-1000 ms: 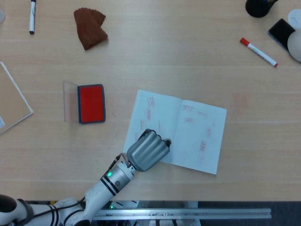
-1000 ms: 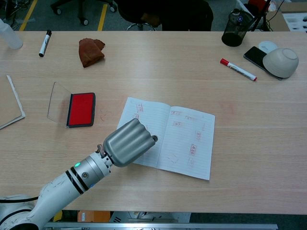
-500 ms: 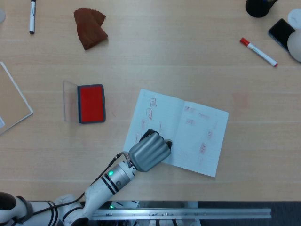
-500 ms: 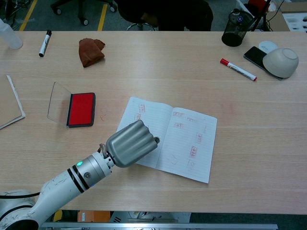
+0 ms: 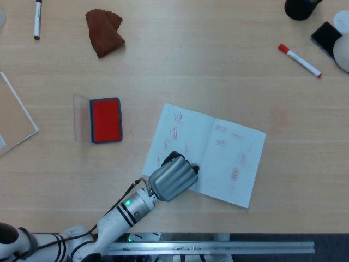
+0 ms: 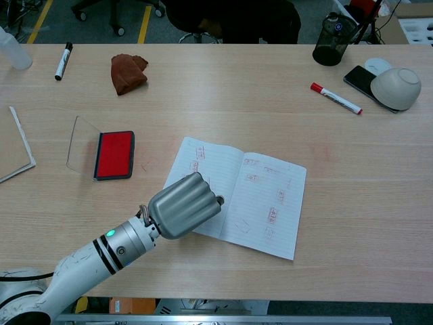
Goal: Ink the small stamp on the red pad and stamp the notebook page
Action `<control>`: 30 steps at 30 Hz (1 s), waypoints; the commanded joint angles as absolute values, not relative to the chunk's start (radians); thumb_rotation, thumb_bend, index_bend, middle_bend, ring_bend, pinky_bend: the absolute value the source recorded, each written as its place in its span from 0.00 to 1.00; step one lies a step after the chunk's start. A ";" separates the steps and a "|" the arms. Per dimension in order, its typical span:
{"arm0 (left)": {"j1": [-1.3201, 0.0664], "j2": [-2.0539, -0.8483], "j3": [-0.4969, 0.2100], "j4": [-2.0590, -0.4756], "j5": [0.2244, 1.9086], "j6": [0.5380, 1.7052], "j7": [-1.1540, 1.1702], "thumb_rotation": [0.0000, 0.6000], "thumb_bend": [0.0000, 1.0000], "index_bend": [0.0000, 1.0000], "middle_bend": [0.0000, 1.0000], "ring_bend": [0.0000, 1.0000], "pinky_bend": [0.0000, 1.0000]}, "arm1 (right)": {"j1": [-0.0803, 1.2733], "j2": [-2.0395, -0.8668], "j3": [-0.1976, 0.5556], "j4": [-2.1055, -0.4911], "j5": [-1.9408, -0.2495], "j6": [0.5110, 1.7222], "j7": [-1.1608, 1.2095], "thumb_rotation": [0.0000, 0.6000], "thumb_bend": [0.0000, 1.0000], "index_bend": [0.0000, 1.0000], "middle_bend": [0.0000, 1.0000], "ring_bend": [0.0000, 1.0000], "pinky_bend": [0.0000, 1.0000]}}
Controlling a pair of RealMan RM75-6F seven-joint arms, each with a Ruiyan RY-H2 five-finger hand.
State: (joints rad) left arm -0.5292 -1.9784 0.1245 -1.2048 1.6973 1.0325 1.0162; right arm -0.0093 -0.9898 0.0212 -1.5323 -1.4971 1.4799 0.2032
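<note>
Stamp (image 5: 193,166) sits under my curled left hand (image 5: 172,178), low-centre frame, over notebook's (image 5: 229,153) left page. Red pad (image 5: 106,119) lies up-left. Grip contents: only a dark tip shows, so can't confirm.

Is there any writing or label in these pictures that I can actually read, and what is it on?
None can be read.
Red stamp marks on the notebook: too small and blurred to make out.
Black marker and red marker: any print on the barrels is too small to tell.
Red ink pad: no lettering visible.
</note>
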 commanded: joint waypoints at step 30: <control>-0.551 -1.799 -0.011 -1.414 1.682 1.124 0.992 1.00 0.26 0.56 0.99 0.99 1.00 | 0.011 -0.999 0.031 -1.547 -1.510 1.467 0.196 1.00 0.30 0.11 0.18 0.09 0.15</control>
State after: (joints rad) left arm -0.5509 -1.8047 -0.0086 -1.4100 1.6842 1.1198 0.9941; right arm 0.0101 -0.9988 0.0304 -1.5465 -1.5091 1.4676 0.1961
